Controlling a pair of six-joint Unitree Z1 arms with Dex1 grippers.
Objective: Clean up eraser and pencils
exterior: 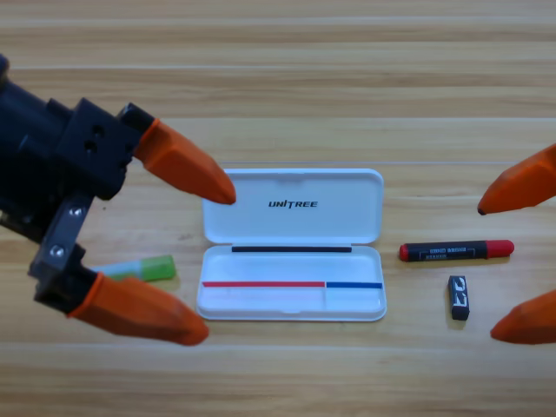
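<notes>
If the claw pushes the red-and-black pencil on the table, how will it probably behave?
The red-and-black pencil looks round and lies flat on the smooth wooden table, so it may roll when pushed from the side. It looks short, thick and straight, so probably stiff. The open right claw is nearest; the open left claw is beside the green pencil.

Wooden table (287, 78) carries open white case (294, 208) mid-table, green pencil (139, 269) toward left edge, red-black pencil (456, 251) and eraser (459, 297) toward right edge.
</notes>
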